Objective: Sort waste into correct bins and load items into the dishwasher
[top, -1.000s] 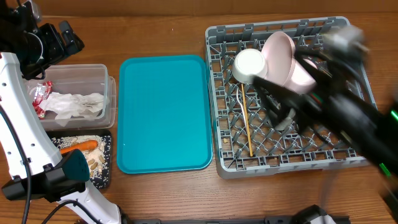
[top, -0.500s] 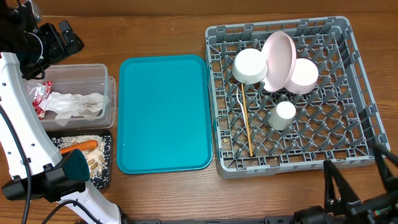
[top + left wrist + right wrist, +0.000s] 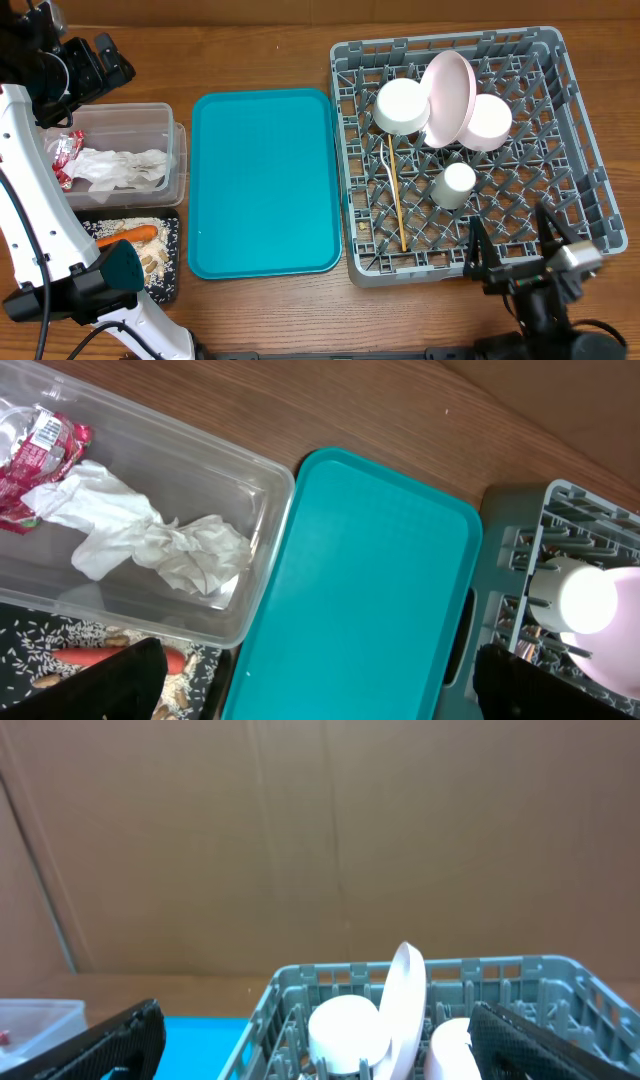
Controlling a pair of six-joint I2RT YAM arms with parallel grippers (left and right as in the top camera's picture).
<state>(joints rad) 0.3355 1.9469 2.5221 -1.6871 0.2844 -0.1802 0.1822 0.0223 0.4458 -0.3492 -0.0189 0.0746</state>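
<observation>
In the large square grey plastic dish rack (image 3: 560, 120), the pale pink round plate (image 3: 450, 95) leans on edge among the pegs; we judge it stiff and slippery, best taken by its upper rim. The thin wooden chopstick (image 3: 398, 205) lying on the grid looks light and wants a pinch at mid-length. The right tool (image 3: 513, 248) and the left tool (image 3: 335, 680) are both spread wide and empty.

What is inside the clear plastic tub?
Crumpled white napkins and a red wrapper lie in the clear tub. Anything beneath the napkins is covered.
</observation>
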